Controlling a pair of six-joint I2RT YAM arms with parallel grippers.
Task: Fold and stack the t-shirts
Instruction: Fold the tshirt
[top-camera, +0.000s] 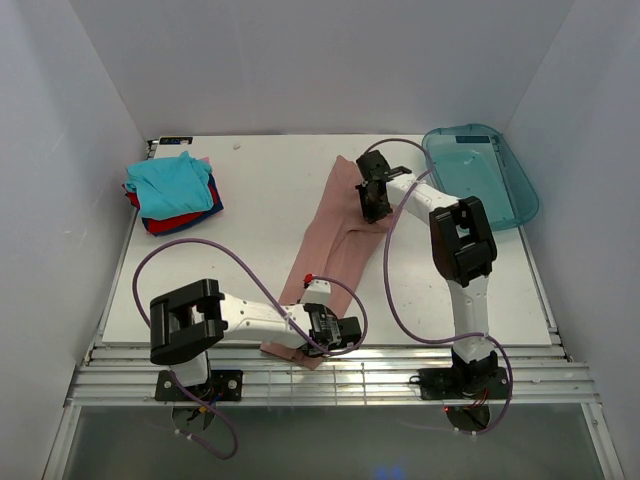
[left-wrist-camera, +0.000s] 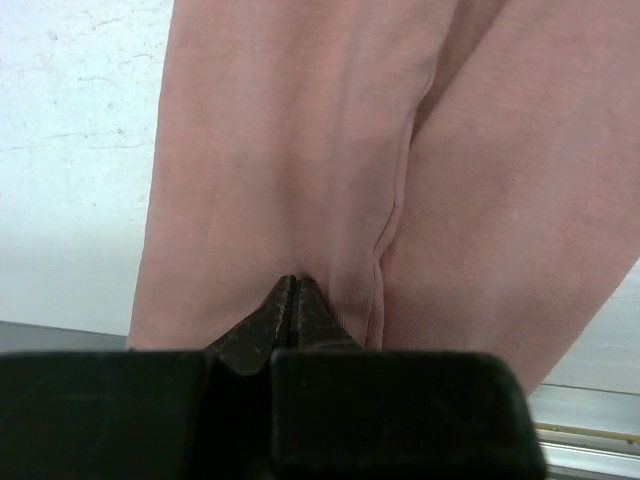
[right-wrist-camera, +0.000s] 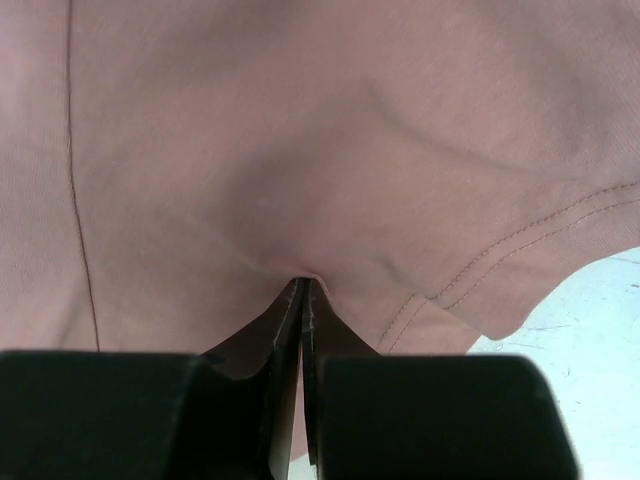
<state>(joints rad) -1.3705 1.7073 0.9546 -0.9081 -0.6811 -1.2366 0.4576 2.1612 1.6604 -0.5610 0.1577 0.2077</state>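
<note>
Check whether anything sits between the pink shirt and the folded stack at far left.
Nothing visible. The left hand and right hand pinch the pink shirt; bare table lies between it and the folded stack. A purple cable loops near that path.

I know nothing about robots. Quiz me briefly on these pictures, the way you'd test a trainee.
1. True or false: the left pincer and the right pincer are each shut on the pink shirt.
2. Seen from above, where does the pile of folded shirts lie? A: far left. B: near middle. C: far right.
3. Fill in: the top shirt of the pile is coloured ____.

Key: 1 true; 2 A; 3 teal.
</note>
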